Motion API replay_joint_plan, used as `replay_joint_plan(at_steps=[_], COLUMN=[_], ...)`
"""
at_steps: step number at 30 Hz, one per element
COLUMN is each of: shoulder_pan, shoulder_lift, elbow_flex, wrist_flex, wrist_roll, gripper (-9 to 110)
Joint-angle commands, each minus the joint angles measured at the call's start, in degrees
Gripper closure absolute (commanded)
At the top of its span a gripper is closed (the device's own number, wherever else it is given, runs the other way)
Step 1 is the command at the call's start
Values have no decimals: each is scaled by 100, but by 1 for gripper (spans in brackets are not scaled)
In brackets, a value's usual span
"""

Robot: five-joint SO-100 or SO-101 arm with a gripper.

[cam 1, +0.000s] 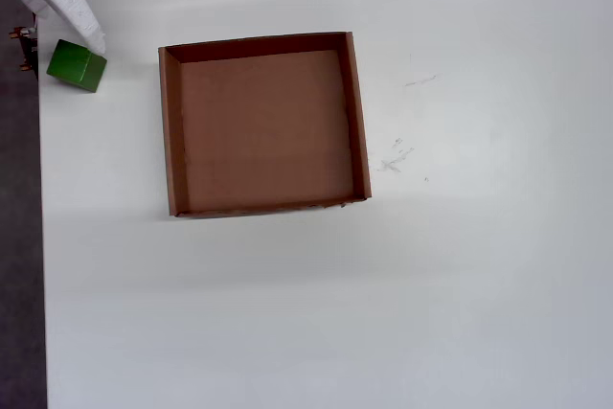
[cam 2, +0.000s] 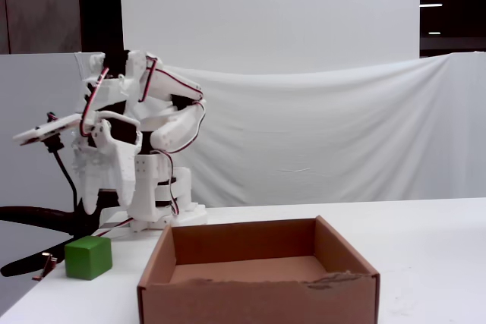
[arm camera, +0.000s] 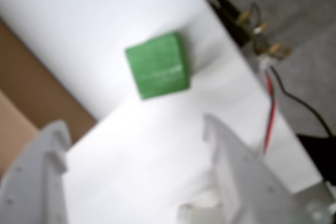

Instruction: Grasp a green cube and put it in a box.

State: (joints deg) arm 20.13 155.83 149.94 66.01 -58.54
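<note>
Gripper (arm camera: 136, 135) spread wide, holding nothing. Green cube (arm camera: 158, 66) sits on white table (cam 1: 479, 284), near edge, just ahead of fingertips, not touching. Box (cam 1: 169, 131) empty, beside cube. Next, I think: reach straight forward and down.

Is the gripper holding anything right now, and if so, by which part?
Nothing is held. The gripper is open and empty above the table, and the green cube sits untouched ahead of its fingers, outside the box.
</note>
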Motion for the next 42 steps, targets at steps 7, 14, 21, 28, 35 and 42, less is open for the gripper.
replay_joint_plan(at_steps=[7,14,21,28,35,42], shoulder_pan=[272,62,-105,-114,-167,-264], shoulder_lift=[-1380,-2391,-3032,-3410,-3533,-3586], elbow_flex=[-738,-1063,-1143,-1090,-967,-896], wrist_flex=[-536,-1072,-1494,-1731,-1758,-1740], wrist_roll=[9,18,18,18,18,18], gripper=[65,65,65,65,67,70])
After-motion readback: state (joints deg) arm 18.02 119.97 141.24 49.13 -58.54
